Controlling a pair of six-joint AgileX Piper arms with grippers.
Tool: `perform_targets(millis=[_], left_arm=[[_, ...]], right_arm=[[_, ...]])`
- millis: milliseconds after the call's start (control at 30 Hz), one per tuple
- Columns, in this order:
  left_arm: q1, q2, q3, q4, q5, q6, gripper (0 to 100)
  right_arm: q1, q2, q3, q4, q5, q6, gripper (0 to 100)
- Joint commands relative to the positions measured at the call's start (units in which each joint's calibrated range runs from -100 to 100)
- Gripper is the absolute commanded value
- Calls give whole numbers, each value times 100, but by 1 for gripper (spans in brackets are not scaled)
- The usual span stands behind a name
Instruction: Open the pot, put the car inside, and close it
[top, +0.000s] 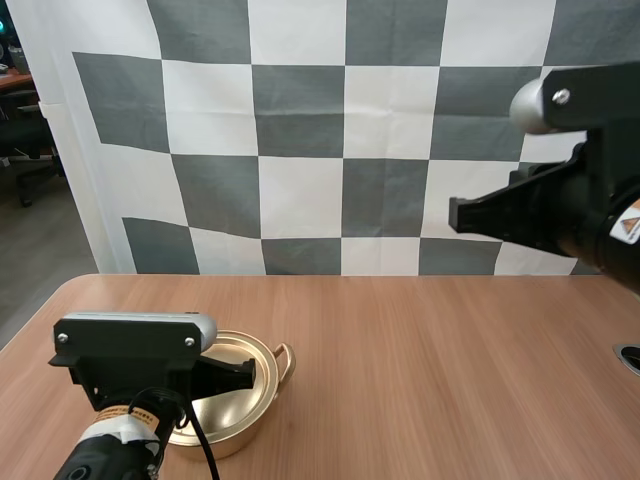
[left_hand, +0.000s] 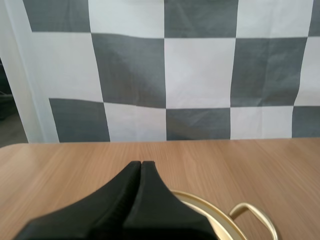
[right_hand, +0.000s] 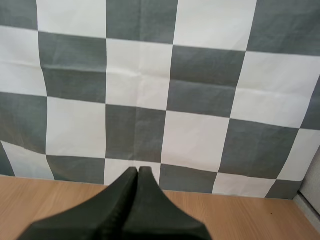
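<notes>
A shiny gold pot (top: 232, 418) with a loop handle (top: 287, 362) stands near the table's front left corner. I cannot tell whether a lid is on it. My left gripper (top: 254, 372) hangs over the pot with its fingers pressed together as one dark wedge, holding nothing. In the left wrist view that gripper (left_hand: 141, 164) points across the pot's rim (left_hand: 210, 209), and the handle (left_hand: 252, 212) lies beside it. High above the table's right side, my right gripper (top: 456, 213) is shut and empty. In the right wrist view its tips (right_hand: 138, 170) lie together.
The wooden table (top: 430, 370) stretches bare from the pot to the right. A small round dark fitting (top: 630, 357) sits at the table's right edge.
</notes>
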Motion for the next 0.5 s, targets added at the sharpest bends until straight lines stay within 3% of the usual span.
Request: perform_targets(millis=[0,167,267,467], left_arm=[[4,0,0,17,530,-6,0],[4,0,0,28,544,-6,0],[4,0,0,56,544,-6,0],[4,0,0,56,544,-6,0]], right_arm=[[-2,-49,1036,-5,-1300,0,0],[-2,-529,1922,702,-3407,0,0],[-2,-980,2471,1242,-4055,0,0],[-2,-1525,3576,1179,-5343,-10,0]])
